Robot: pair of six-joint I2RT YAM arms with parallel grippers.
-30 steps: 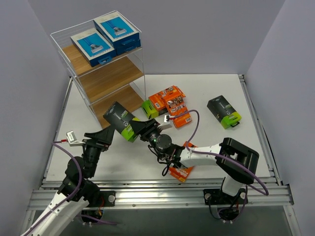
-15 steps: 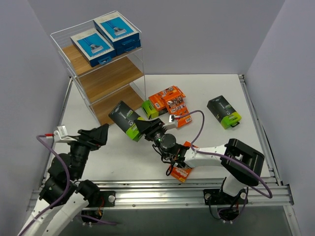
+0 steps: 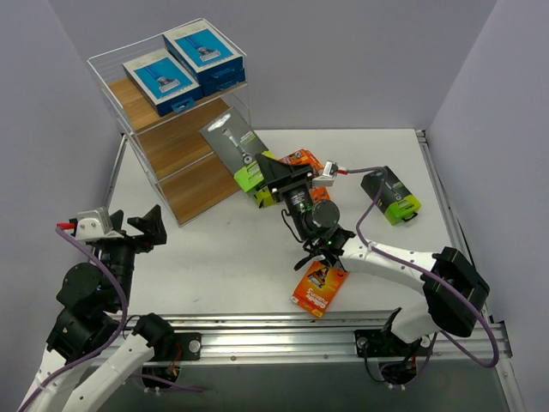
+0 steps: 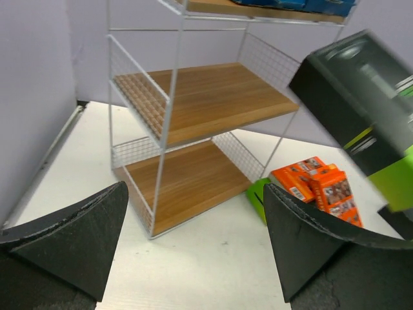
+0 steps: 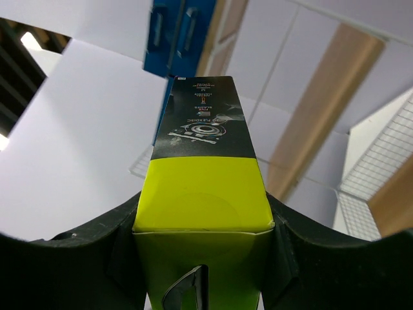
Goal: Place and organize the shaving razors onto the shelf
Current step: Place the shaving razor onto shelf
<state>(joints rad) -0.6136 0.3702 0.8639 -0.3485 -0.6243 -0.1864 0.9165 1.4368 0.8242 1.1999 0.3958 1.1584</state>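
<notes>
Where right gripper (image 5: 202,232) holds — pack (image 3: 232,142) black, lime-green end.

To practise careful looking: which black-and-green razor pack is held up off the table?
The black-and-green pack clamped in the right gripper, aloft beside the shelf; the far-right pack lies flat on the table.

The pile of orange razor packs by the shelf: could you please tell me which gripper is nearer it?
Right. The right gripper, holding a black-and-green pack, is right beside the pile; the left gripper is far off, at the near left.
</notes>
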